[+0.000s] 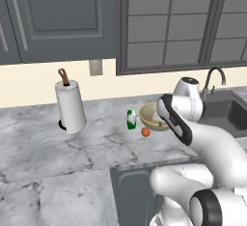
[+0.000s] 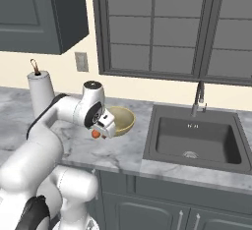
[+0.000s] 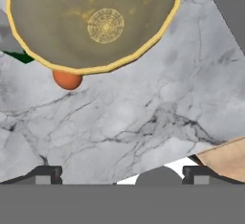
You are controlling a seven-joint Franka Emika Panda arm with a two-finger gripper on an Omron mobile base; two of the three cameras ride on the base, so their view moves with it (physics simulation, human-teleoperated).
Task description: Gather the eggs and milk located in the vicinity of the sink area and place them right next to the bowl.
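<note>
One egg [image 3: 67,79] is lying just ahead of the gripper [image 3: 119,174] and off to its left, tucked against the near rim of the bowl [image 3: 95,24]; the bowl itself is sitting straight ahead. The fingertips [image 3: 47,174] are standing wide apart over bare marble counter [image 3: 158,117] and are holding nothing. Beyond the egg on that side, the milk [image 1: 130,120] is standing upright just beside the bowl, so both are looking already placed. From the left base camera the carton is showing whole; the hand camera is catching just a green sliver of it. The right base camera is adding the sink [image 2: 197,138], lying well off to the gripper's right; I am seeing nothing in its basin, and cannot tell where the second egg is.
</note>
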